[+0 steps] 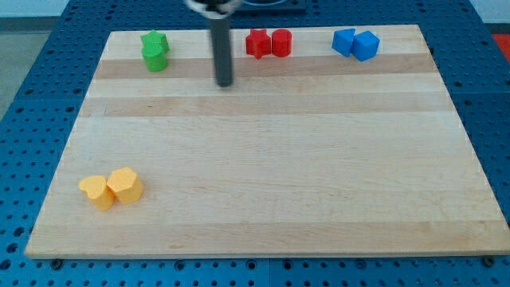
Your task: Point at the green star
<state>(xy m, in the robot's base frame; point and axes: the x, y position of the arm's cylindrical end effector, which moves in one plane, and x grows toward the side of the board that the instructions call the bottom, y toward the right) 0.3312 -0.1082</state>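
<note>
While my tip [225, 83] sits upper centre, right of green star [154, 41], pointing unfinished; no fingers, state untellable.

The rod [221, 44] is blurred and cut off by the top edge; green blocks' [154, 51] shapes overlap, hard to separate.

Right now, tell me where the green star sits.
The green star sits near the board's top-left corner in the camera view, touching a green block just below it, with my tip off to its right.

Green [154, 50], red [268, 43], blue [355, 43], yellow blocks [111, 188] — pale wood board [271, 159].
</note>
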